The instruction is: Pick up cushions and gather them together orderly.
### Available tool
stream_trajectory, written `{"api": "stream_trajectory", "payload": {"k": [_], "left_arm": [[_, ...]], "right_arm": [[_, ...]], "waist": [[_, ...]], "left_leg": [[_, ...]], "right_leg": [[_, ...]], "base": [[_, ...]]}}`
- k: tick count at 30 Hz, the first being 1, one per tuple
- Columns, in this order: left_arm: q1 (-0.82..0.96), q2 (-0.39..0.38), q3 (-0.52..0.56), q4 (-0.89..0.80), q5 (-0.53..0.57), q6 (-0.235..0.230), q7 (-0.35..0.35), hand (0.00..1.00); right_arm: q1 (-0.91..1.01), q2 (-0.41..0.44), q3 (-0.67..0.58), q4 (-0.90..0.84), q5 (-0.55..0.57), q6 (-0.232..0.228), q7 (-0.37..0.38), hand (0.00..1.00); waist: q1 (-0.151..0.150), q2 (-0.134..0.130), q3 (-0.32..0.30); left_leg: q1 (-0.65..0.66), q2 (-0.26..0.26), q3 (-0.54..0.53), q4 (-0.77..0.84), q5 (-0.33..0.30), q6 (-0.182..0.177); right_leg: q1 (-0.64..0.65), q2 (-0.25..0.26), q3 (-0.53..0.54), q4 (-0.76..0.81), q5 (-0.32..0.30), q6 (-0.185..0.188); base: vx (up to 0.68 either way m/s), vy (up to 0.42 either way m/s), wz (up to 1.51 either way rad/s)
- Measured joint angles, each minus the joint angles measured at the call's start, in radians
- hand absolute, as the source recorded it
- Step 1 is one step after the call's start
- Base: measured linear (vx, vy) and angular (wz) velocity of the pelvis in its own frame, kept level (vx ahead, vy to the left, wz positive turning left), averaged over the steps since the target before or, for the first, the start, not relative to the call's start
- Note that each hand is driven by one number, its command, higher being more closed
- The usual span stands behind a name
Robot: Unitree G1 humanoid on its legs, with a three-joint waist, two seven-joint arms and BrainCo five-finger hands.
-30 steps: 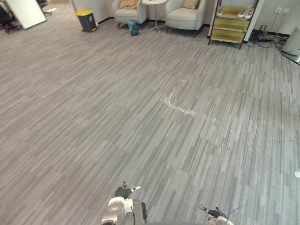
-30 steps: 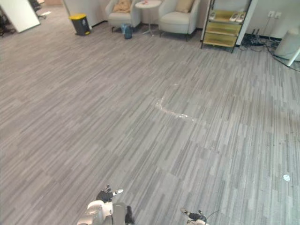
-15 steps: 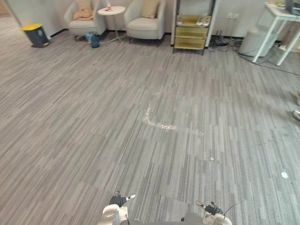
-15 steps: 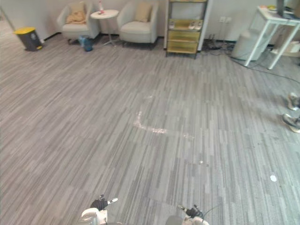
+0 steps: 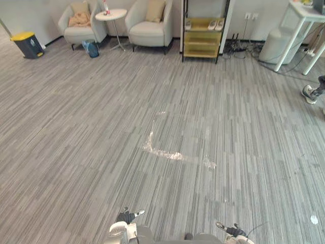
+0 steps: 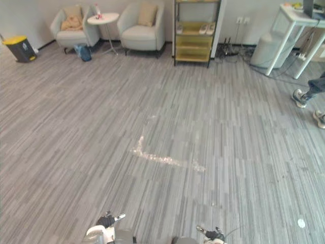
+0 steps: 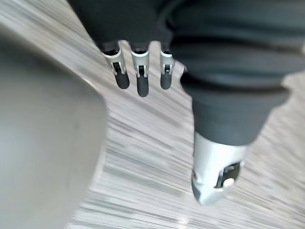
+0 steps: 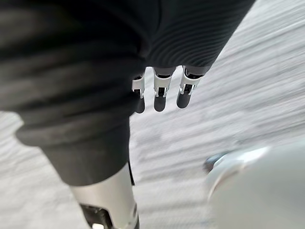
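**Grey carpet [image 5: 101, 127], both hands hanging empty**

A tan cushion [image 5: 155, 10] is leaning in the right armchair [image 5: 147, 33] at the carpet's far edge. A second cushion [image 5: 79, 7] is sitting in the left armchair [image 5: 76, 34]. The left hand [image 7: 138, 78] and right hand [image 8: 159, 93] are hovering low over the near edge, fingers straight, gripping nothing.

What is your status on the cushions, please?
Left hand open, right hand open, both empty. Cushions on far armchairs. Person's shoe at far right.
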Motion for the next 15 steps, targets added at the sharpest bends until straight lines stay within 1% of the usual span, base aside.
{"api": "stream_trajectory", "payload": {"k": [1, 2, 3, 4, 5, 6, 7, 8, 9, 10, 11, 12, 13, 14, 15], "left_arm": [[0.007, -0.002, -0.001, -0.008, 0.0, -0.002, 0.0, 0.0], [0.012, -0.003, -0.001, -0.011, 0.001, -0.001, 0.0, 0.0], [0.018, -0.003, -0.001, -0.019, -0.001, -0.003, 0.001, 0.0], [0.018, -0.002, -0.001, -0.02, -0.001, -0.002, 0.001, 0.0], [0.022, 0.001, -0.001, -0.019, -0.001, -0.003, -0.001, 0.0], [0.024, 0.012, -0.001, -0.018, 0.001, -0.002, -0.001, 0.0], [0.018, 0.034, -0.002, -0.009, 0.005, 0.0, -0.002, 0.0], [0.016, 0.035, -0.002, -0.004, 0.005, 0.002, -0.002, 0.0], [0.016, 0.038, 0.0, 0.011, 0.004, 0.004, -0.002, 0.0], [0.016, 0.038, -0.002, 0.013, 0.004, 0.005, -0.002, 0.0], [0.015, 0.039, -0.011, 0.018, 0.003, 0.009, -0.002, 0.0], [0.011, 0.038, -0.019, 0.021, 0.003, 0.014, -0.002, 0.0], [0.007, 0.029, -0.026, 0.028, 0.003, 0.022, -0.002, 0.0], [0.008, 0.03, -0.048, 0.043, 0.003, 0.024, -0.002, 0.0], [0.007, 0.032, -0.055, 0.048, 0.003, 0.024, -0.002, 0.0]], "right_arm": [[-0.003, -0.003, -0.018, -0.002, 0.001, 0.002, 0.0, 0.0], [-0.003, -0.003, -0.019, -0.002, 0.001, 0.002, -0.001, 0.0], [-0.001, -0.009, -0.036, -0.001, 0.0, 0.003, -0.001, 0.0], [-0.001, -0.014, -0.039, 0.0, 0.0, 0.004, -0.002, 0.0], [0.0, -0.01, -0.038, 0.006, -0.002, 0.005, -0.002, 0.0], [-0.001, -0.002, -0.037, 0.01, -0.002, 0.005, -0.002, 0.0], [0.002, 0.012, -0.036, 0.01, -0.005, 0.004, -0.001, 0.0], [0.003, 0.012, -0.034, 0.008, -0.006, 0.003, 0.0, 0.0], [0.005, 0.016, -0.038, 0.011, -0.012, 0.004, 0.003, 0.0], [0.008, 0.019, -0.038, 0.014, -0.013, 0.004, 0.004, 0.0], [0.015, 0.025, -0.033, 0.015, -0.013, 0.003, 0.007, 0.0], [0.021, 0.03, -0.032, 0.015, -0.014, 0.004, 0.01, 0.0], [0.035, 0.029, -0.03, 0.005, -0.014, 0.006, 0.012, 0.0], [0.038, 0.022, -0.024, -0.003, -0.014, 0.004, 0.012, 0.0], [0.04, 0.021, -0.027, -0.004, -0.012, 0.004, 0.014, 0.0]], "waist": [[0.003, 0.002, -0.002], [0.005, 0.003, -0.003], [0.012, 0.008, -0.006], [0.015, 0.01, -0.007], [0.021, -0.007, -0.018], [0.023, -0.019, -0.036], [0.023, -0.066, -0.061], [0.024, -0.069, -0.064], [0.025, -0.072, -0.065], [0.025, -0.071, -0.065], [0.019, -0.07, -0.06], [0.013, -0.062, -0.049], [0.01, -0.049, -0.041], [0.008, -0.03, -0.032], [0.004, -0.028, -0.029]], "left_leg": [[0.002, -0.049, 0.012, -0.246, 0.006, -0.007], [0.002, -0.066, 0.01, -0.358, 0.022, -0.012], [-0.008, -0.099, -0.016, -0.59, 0.09, -0.028], [-0.014, -0.101, -0.022, -0.612, 0.107, -0.027], [-0.018, -0.116, -0.044, -0.596, 0.207, 0.026], [-0.02, -0.134, -0.043, -0.587, 0.225, 0.058], [-0.013, -0.162, -0.002, -0.552, 0.163, 0.092], [-0.006, -0.166, 0.009, -0.533, 0.147, 0.098], [0.039, -0.171, 0.034, -0.525, 0.101, 0.1], [0.069, -0.175, 0.039, -0.528, 0.08, 0.103], [0.135, -0.184, 0.04, -0.542, 0.046, 0.102], [0.197, -0.186, 0.037, -0.552, 0.022, 0.095], [0.28, -0.185, 0.034, -0.58, 0.0, 0.088], [0.373, -0.182, 0.031, -0.637, -0.003, 0.088], [0.402, -0.18, 0.026, -0.66, -0.003, 0.088]], "right_leg": [[0.032, -0.009, 0.017, -0.02, -0.014, 0.016], [0.043, -0.012, 0.026, -0.027, -0.026, 0.018], [0.084, -0.005, 0.049, -0.058, -0.052, 0.033], [0.094, -0.002, 0.055, -0.064, -0.057, 0.04], [0.118, -0.008, 0.088, -0.066, -0.088, 0.055], [0.121, -0.024, 0.105, -0.061, -0.103, 0.061], [0.104, -0.067, 0.163, 0.006, -0.113, 0.065], [0.084, -0.074, 0.19, 0.061, -0.11, 0.069], [0.039, -0.072, 0.232, 0.23, -0.101, 0.139], [0.003, -0.069, 0.245, 0.347, -0.082, 0.215], [-0.087, -0.067, 0.261, 0.587, -0.009, 0.364], [-0.139, -0.081, 0.224, 0.731, 0.007, 0.347], [-0.191, -0.112, 0.15, 0.826, -0.003, 0.319], [-0.235, -0.134, 0.087, 0.834, -0.035, 0.256], [-0.25, -0.137, 0.063, 0.813, -0.047, 0.235]], "base": [[0.47, 0.0, -0.54], [0.58, 0.084, -0.45], [0.4, 0.081, -0.33], [0.54, 0.146, -0.53], [0.36, 0.118, -0.44], [0.77, 0.171, -0.64], [0.67, 0.126, -0.51], [0.79, 0.16, -0.59], [0.49, 0.138, -0.38], [0.59, 0.166, -0.32], [0.54, 0.131, -0.13], [0.63, 0.129, -0.12], [0.58, 0.085, -0.03], [0.46, 0.044, 0.01], [0.41, 0.001, 0.21]]}}
